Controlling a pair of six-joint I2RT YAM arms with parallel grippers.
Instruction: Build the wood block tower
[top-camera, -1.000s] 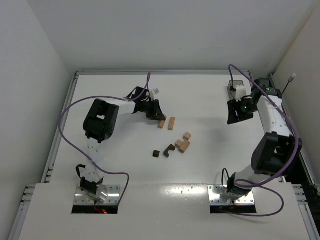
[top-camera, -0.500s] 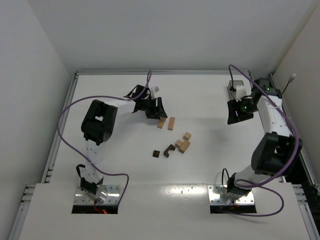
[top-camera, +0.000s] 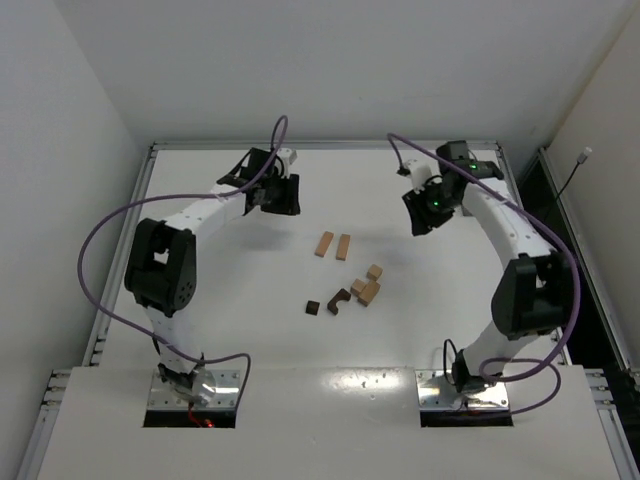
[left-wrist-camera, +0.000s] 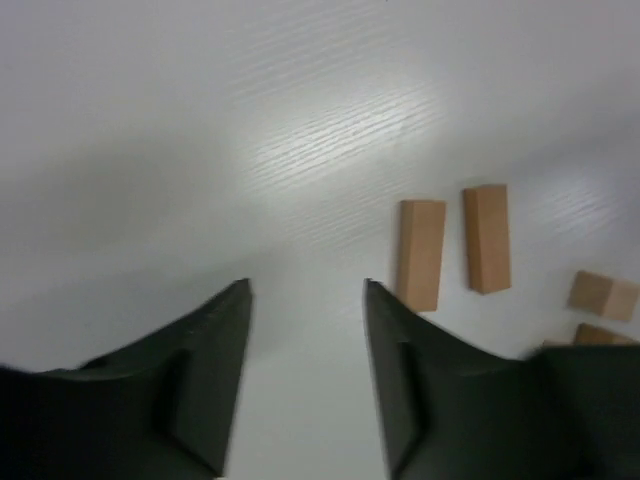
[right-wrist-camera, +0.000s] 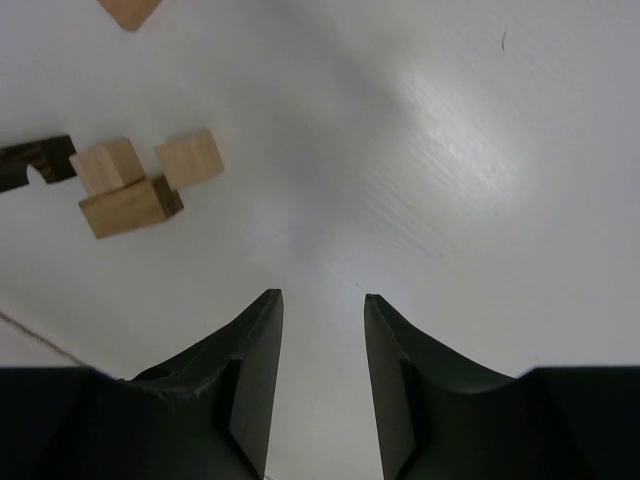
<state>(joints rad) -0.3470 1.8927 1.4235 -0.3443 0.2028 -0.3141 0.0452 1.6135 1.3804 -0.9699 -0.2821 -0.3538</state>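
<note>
Top external view showed no stacking begun: the wooden blocks (top-camera: 369, 292) lay scattered flat mid-way across the table (top-camera: 230, 310), well apart from the left gripper (left-wrist-camera: 306, 290) and right gripper (right-wrist-camera: 321, 297), both spread and empty.

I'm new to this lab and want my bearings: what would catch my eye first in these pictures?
No tower stands yet: in the middle of the table lie two long tan blocks side by side, with tan cubes and a dark arch-shaped block just nearer the bases. Flanking them on the far side, the left tool and right tool hover open and empty.
</note>
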